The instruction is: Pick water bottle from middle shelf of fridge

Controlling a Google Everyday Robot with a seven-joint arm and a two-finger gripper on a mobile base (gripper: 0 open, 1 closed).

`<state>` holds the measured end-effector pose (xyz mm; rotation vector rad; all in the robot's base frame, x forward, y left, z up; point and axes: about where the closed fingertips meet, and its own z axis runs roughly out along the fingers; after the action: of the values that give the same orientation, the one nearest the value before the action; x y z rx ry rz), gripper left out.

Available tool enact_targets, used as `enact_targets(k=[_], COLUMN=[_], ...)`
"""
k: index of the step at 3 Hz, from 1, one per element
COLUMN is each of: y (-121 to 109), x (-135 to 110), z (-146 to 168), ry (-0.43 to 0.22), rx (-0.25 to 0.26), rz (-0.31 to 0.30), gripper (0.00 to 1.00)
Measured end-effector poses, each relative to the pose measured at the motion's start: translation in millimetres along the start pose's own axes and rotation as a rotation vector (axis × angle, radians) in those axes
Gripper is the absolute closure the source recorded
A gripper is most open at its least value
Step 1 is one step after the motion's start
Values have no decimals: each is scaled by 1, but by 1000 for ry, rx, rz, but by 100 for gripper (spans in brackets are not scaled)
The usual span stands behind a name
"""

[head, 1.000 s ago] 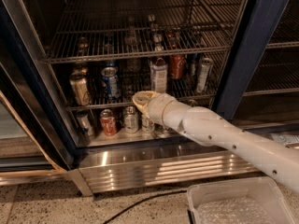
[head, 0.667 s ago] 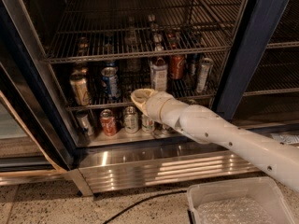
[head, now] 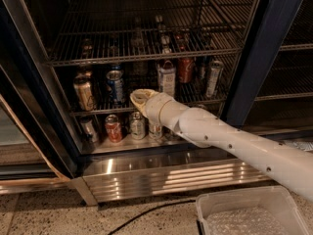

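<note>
Gripper (head: 139, 98) at middle shelf (head: 98, 111) front, nr blue can (head: 115, 86); grip width unclear.

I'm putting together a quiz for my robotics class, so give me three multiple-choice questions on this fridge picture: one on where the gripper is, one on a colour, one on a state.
1. Where is the gripper? A resting on the ground; B at the front of the middle shelf; C up against the ceiling.
2. What colour is the door frame? A dark blue; B white; C green.
3. The fridge bay that the arm reaches into is: A taped shut; B behind closed glass; C open.
Answers: B, it sits beside the blue can at that shelf's front rail; A, the post right of the arm is dark blue; C, the arm passes straight inside.
</note>
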<state>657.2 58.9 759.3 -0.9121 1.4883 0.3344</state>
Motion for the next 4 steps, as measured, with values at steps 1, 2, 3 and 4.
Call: enact_targets(k=[1, 2, 3, 4], y=[3, 1, -1, -9], x=[-8, -16, -21, -22], z=[16, 30, 38, 41], ry=[-40, -69, -86, -88], rx=[32, 71, 101, 144], rz=[28, 52, 70, 88], gripper=[100, 100, 100, 100])
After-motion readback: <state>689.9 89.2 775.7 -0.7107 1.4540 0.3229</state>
